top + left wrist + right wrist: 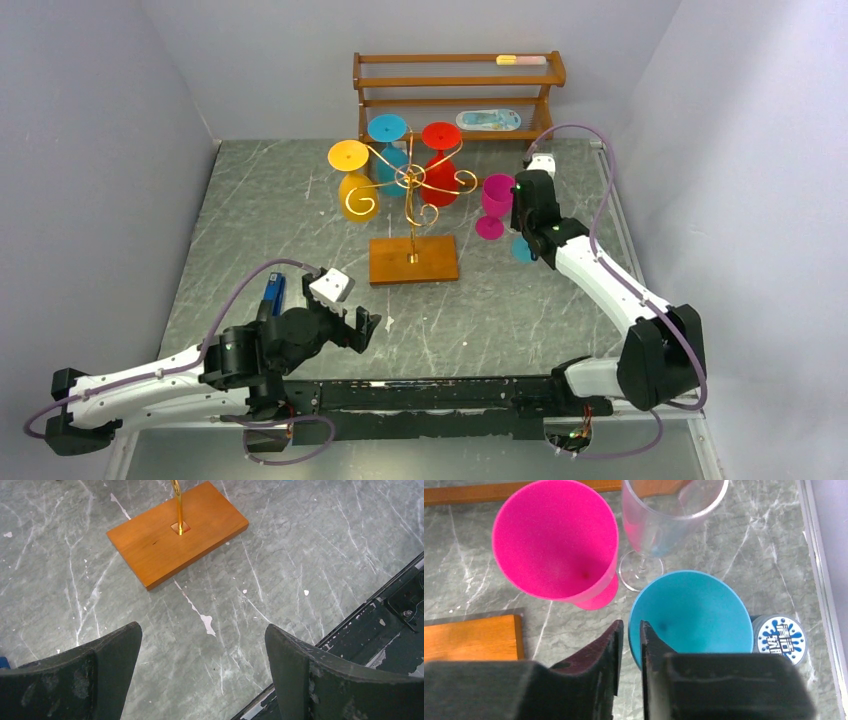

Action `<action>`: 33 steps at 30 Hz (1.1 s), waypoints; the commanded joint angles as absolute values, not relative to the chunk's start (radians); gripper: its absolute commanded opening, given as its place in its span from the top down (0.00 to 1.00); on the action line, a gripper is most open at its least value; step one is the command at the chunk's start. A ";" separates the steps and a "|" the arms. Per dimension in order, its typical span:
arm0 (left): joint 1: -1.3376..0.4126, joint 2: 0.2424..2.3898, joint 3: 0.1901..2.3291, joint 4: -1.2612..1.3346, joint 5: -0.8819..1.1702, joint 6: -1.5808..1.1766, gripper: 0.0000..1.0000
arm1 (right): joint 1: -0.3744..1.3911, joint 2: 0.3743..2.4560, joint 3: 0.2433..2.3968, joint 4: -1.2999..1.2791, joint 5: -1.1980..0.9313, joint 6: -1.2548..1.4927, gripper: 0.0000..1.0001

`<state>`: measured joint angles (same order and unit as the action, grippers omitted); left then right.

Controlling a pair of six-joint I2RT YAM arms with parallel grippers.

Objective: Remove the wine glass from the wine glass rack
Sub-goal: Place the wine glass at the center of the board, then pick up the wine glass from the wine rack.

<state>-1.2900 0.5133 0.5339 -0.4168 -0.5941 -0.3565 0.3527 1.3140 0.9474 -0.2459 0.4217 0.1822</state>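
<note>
The wine glass rack (410, 182) is a gold pole with scroll arms on a brown wooden base (413, 260). Yellow (352, 178), blue (388, 140) and red (440, 160) wine glasses hang from it. A pink wine glass (555, 540), a clear one (669, 515) and a blue one (696, 615) stand upright on the table to its right. My right gripper (631, 625) hovers at the blue glass's rim, which lies in the narrow gap between the jaws. My left gripper (202, 630) is wide open and empty, well above the table near the base (177, 530).
A three-tier brown wooden shelf (455, 85) stands at the back with small items on it. A round blue-and-white lid (780, 637) lies right of the blue glass. A blue object (274, 292) lies by the left arm. The table's right edge is close to the glasses.
</note>
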 commanded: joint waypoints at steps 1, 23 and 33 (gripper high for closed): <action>-1.287 0.515 0.554 -0.427 -0.596 -0.367 0.03 | 0.348 1.358 1.055 -0.323 0.376 0.203 0.73; -1.288 0.336 0.641 -0.613 -0.797 -0.482 0.00 | 0.349 0.857 0.957 -0.482 0.275 0.538 0.37; -1.242 0.678 0.709 -0.573 -0.741 -0.461 0.00 | 0.350 0.738 0.965 -0.603 0.145 0.666 0.35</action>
<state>-1.2865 0.5636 0.6628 -0.5663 -0.7441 -0.4583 0.3527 0.7307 0.9302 -0.5274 0.2195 0.6067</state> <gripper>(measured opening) 0.995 0.645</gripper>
